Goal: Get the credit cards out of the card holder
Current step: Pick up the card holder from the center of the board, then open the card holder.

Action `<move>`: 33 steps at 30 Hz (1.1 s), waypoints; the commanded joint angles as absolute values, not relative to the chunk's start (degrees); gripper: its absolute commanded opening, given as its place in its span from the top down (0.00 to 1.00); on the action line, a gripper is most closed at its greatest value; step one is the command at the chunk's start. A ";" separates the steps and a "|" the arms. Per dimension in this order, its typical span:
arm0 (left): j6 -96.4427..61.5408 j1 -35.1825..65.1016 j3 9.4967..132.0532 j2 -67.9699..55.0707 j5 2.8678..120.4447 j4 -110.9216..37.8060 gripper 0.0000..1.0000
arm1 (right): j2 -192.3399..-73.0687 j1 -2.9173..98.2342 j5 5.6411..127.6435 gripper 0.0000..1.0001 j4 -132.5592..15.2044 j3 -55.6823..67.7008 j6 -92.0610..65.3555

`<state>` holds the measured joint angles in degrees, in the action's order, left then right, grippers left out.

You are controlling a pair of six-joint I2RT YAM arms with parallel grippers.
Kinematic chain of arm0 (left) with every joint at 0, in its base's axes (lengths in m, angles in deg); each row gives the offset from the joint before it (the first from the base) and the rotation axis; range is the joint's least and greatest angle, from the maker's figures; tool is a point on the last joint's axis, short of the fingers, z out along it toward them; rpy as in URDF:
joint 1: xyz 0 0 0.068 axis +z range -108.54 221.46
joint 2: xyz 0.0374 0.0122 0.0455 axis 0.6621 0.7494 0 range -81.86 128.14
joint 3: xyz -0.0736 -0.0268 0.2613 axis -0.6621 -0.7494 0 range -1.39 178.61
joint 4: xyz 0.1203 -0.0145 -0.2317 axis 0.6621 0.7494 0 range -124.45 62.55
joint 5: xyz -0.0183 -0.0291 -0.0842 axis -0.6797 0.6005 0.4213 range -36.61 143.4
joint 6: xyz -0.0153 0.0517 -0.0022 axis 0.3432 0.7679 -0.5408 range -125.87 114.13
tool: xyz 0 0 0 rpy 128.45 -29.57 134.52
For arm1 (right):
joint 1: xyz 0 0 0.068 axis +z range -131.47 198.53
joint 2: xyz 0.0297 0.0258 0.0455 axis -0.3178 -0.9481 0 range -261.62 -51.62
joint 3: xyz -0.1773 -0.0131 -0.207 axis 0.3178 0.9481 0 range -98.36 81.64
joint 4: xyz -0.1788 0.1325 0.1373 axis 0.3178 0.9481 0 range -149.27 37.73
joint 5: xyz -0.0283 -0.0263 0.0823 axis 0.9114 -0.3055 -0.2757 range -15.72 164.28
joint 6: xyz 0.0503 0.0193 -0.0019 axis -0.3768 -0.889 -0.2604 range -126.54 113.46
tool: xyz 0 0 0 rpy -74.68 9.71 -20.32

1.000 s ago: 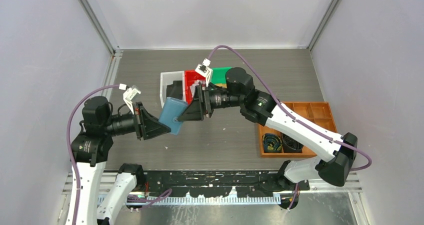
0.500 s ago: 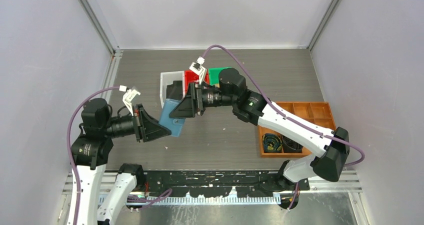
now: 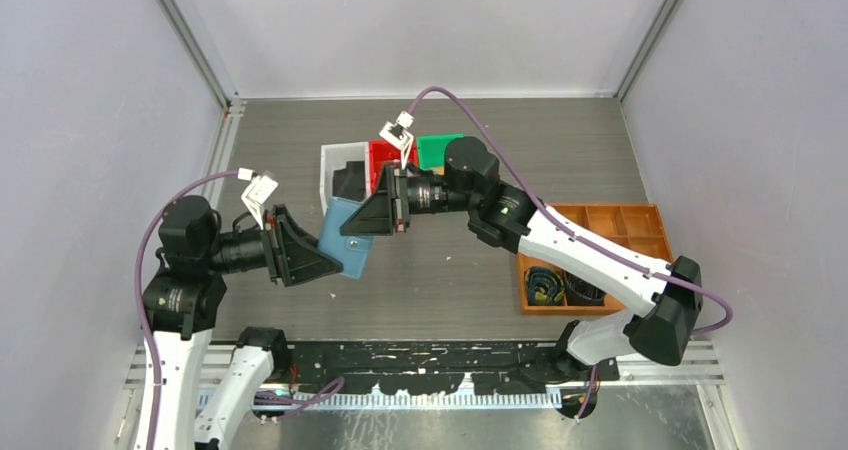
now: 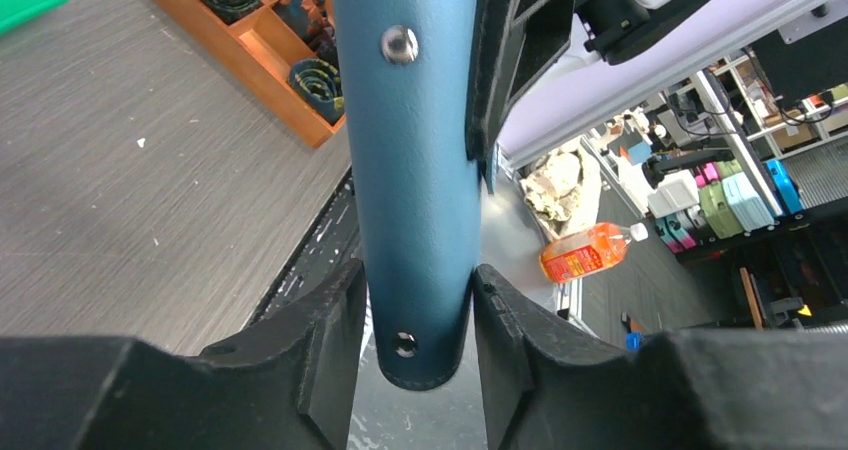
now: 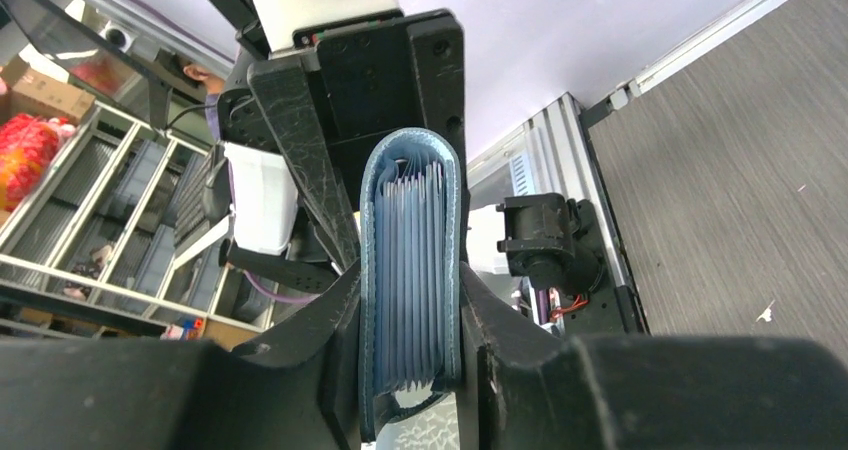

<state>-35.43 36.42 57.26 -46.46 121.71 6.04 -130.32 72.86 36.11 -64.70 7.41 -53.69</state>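
Your right arm (image 3: 560,240) has slid closer to the left, and from above the card holder (image 3: 345,242) hangs over the tabletop (image 3: 450,270) between left fingers (image 3: 305,260) and right fingers (image 3: 375,217). Left wrist: those fingers touch both sides of its snap end; squeezing or not, you cannot tell. Right wrist: fingers clamp the open pocket edge. It looks light and floppy, so hold the folded back.

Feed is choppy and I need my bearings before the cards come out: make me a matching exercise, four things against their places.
1 wallet
2 green bin
3 orange tray
4 white bin

A far right, alone
B gripped by left gripper and right gripper
C just right of the red bin
D just left of the red bin

Pairs: 1-B, 2-C, 3-A, 4-D
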 commanded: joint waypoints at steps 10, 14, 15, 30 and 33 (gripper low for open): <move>-34.08 36.27 58.68 -45.07 128.27 2.79 0.76 | -130.87 76.54 32.17 0.79 -64.10 0.96 -49.57; -28.55 36.27 59.71 -45.02 123.09 7.79 0.97 | -130.85 76.62 38.64 0.40 -56.57 -1.69 -45.64; -26.83 36.25 59.89 -45.07 119.71 8.83 1.00 | -130.43 76.55 44.33 0.33 -51.94 -2.62 -43.96; -15.29 36.27 55.70 -50.22 87.78 7.55 1.00 | -130.54 83.57 84.87 0.31 -34.68 -6.35 -52.68; -14.07 36.27 55.15 -50.98 86.96 7.30 1.00 | -133.89 84.89 84.95 0.33 -34.54 -9.11 -54.08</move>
<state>-17.73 36.20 55.12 -49.69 89.82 11.37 -130.67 83.48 82.08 -33.43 -4.16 -50.81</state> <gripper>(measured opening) 0.292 0.682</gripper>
